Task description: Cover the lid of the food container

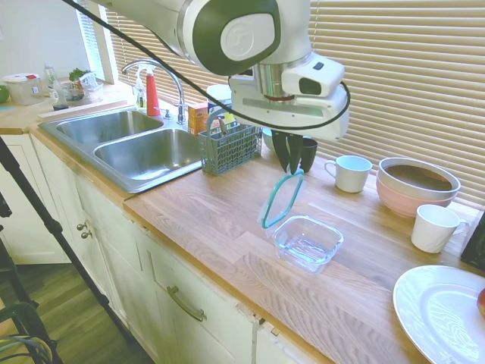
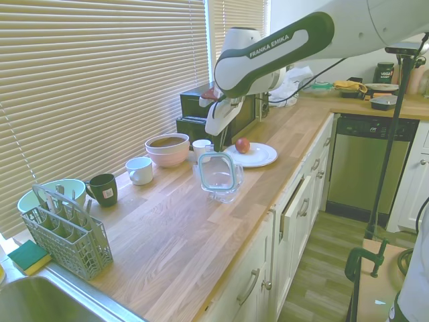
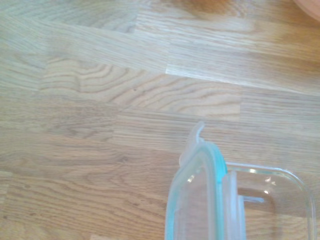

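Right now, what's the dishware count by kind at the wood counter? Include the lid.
mugs: 3
bowls: 3
plate: 1
container: 1
lid: 1
Total: 9
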`<action>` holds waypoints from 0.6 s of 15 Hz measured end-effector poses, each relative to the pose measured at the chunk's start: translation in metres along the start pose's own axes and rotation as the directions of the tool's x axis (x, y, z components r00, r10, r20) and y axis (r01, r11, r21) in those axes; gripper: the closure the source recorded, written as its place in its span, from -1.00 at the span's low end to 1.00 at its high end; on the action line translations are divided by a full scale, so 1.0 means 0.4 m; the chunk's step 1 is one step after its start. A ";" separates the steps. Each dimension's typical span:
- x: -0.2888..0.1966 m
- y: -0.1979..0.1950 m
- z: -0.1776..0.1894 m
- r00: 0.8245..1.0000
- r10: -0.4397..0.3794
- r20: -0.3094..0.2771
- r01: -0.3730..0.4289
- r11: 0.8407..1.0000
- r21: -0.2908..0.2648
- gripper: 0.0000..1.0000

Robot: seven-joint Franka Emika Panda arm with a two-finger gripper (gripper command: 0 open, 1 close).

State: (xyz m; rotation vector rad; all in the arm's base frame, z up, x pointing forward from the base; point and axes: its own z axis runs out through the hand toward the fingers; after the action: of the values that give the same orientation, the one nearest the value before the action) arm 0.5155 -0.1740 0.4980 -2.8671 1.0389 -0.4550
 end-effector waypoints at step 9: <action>0.021 0.067 -0.006 1.000 0.023 -0.014 -0.023 1.000 0.004 1.00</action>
State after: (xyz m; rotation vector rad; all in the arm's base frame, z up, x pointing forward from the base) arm 0.5044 -0.2000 0.4985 -2.8496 1.0705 -0.4752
